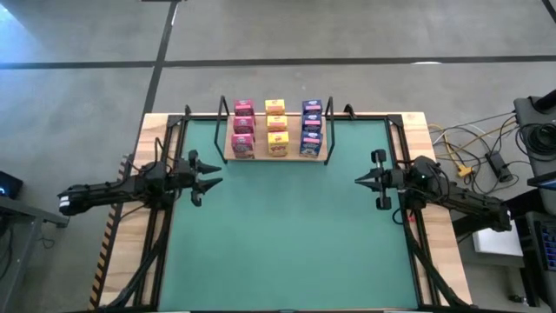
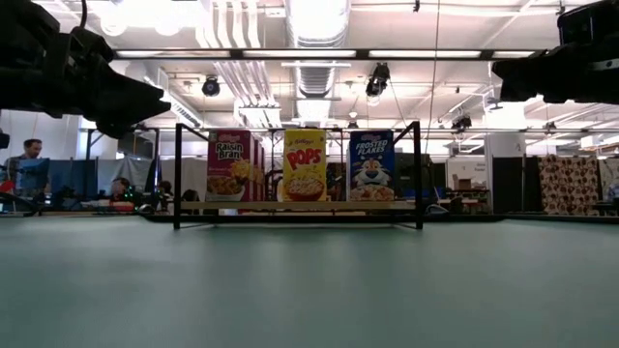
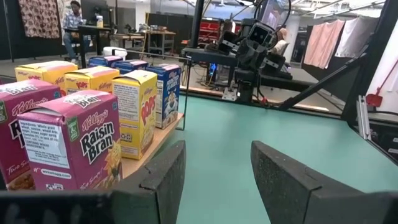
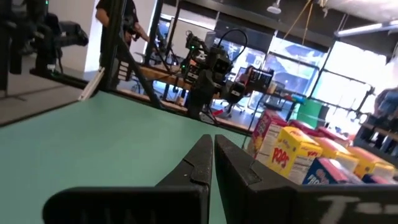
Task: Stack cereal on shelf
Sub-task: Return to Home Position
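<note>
The cereal boxes stand upright on the light-wood shelf (image 1: 276,157) at the table's far side, in a pink row (image 1: 243,129), a yellow row (image 1: 276,128) and a blue row (image 1: 312,129). From table height the front boxes show as pink (image 2: 229,165), yellow (image 2: 304,165) and blue (image 2: 371,165). My left gripper (image 1: 217,181) hovers at the table's left, open, holding nothing, its fingers (image 3: 163,174) level beside the pink boxes (image 3: 68,146). Over the table's right, my right gripper (image 1: 358,180) is shut on nothing, with a fingertip (image 4: 200,157) in its wrist view.
Black wire brackets (image 2: 177,174) rise at both ends of the shelf. The green mat (image 1: 287,235) lies open between the arms. Cables and equipment (image 1: 486,156) sit off the table's right edge. People sit at desks in the room behind (image 2: 29,164).
</note>
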Controlling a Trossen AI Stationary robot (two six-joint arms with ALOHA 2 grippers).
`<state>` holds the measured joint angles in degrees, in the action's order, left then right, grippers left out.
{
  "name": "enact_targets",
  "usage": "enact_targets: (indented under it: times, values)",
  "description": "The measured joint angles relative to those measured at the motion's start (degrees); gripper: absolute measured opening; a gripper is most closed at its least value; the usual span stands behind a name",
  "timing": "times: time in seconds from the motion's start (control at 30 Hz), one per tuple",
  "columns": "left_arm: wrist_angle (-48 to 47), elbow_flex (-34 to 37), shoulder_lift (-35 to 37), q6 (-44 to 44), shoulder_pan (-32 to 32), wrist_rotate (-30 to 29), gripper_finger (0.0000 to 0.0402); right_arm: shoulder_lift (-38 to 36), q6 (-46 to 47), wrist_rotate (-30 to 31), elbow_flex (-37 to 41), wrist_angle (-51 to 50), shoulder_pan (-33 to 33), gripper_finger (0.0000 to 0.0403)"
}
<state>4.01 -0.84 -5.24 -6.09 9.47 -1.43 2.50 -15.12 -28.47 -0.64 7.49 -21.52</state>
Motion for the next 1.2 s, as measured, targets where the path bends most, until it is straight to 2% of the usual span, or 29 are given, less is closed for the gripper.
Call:
enact_targets:
  times: [0.13, 1.2]
  values:
    - [0.0, 0.0, -0.1, 0.0, 0.0, 0.0, 0.0164, 0.0, 2.1, 0.0, 0.0, 0.0, 0.0, 0.0009]
    - [0.0, 0.0, -0.3, 0.0, 0.0, 0.0, 0.0164, 0.0, 2.1, 0.0, 0.0, 0.0, 0.0, 0.0009]
